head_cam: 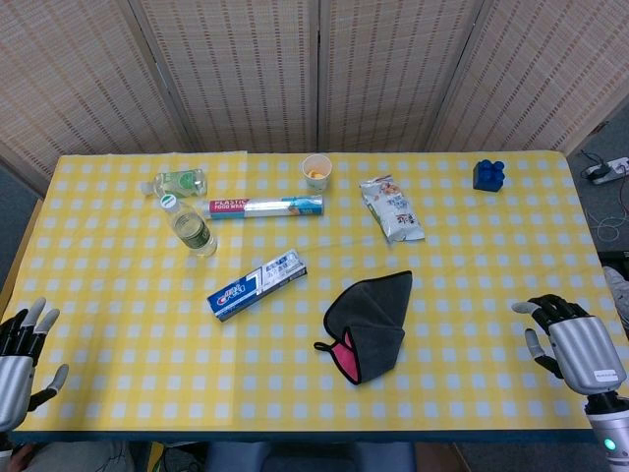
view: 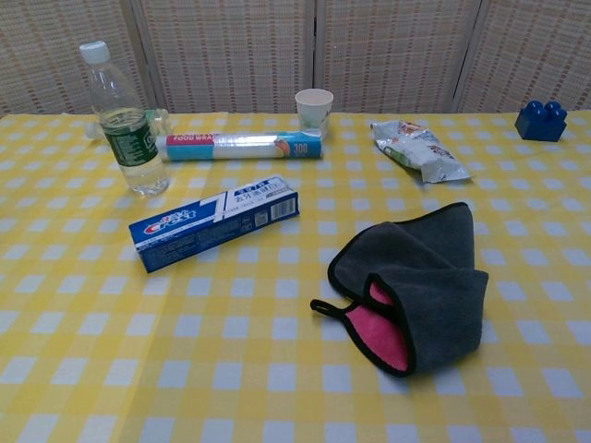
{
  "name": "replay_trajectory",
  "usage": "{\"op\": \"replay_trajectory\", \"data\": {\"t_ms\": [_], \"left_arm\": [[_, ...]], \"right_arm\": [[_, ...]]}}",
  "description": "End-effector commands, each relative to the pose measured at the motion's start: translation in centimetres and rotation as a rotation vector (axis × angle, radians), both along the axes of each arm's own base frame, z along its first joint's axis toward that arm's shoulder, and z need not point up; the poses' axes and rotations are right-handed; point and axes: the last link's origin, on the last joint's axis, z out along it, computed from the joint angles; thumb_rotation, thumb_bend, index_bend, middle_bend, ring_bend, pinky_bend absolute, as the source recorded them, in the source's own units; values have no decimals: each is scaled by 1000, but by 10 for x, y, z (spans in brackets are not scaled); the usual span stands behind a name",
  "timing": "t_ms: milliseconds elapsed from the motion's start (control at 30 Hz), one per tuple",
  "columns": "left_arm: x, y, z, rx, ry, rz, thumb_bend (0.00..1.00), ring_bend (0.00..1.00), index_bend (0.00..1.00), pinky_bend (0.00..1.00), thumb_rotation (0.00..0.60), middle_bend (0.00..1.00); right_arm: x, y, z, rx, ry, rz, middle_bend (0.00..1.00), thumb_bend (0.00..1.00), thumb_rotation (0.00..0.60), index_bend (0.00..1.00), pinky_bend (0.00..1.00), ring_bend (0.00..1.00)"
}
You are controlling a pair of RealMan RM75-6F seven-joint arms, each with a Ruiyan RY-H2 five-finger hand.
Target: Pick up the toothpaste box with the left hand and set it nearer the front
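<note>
I have my left hand (head_cam: 20, 359) raised at the near left corner of the yellow checked surface (head_cam: 147, 344), its fingers (head_cam: 37, 313) spread wide and holding nothing. My right hand (head_cam: 575, 339) sits at the near right edge, fingers loosely apart and empty as well. The blue rectangular toothpaste box (head_cam: 257, 284) lies flat and slanted, far to the right of my left fingers, untouched. Beyond it stands a clear plastic bottle with a green label (head_cam: 192, 227), and a long plastic-wrap box (head_cam: 265, 206) lies farther back. A folded grey cloth with pink lining (head_cam: 369, 320) rests just right of the toothpaste box, apart from it.
</note>
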Motion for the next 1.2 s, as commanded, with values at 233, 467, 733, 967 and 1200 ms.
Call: {"op": "replay_trajectory", "data": {"t_ms": [233,467,733,967,1200], "left_arm": [[-5,-8,1,2,15,51,340,17,80,73,600,0],[-5,-10,4,18,5,48,341,18,83,72,600,0],[4,3,-3,-19,-29,0,340,21,93,73,600,0],[30,39,-24,-105,-71,-116,340,48,108,73,600,0],[61,73,-48,-219,-93,-163,339,48,70,73,600,0]], "right_arm": [[4,-9,-7,41,-3,32,370,480,600,333,423,264],[7,-12,-11,60,-7,47,370,480,600,333,422,265],[7,-13,-11,55,-6,46,371,480,600,333,422,269],[11,-15,-10,49,2,54,371,480,600,333,422,273],[12,-17,-9,48,9,52,371,483,600,333,422,275]]}}
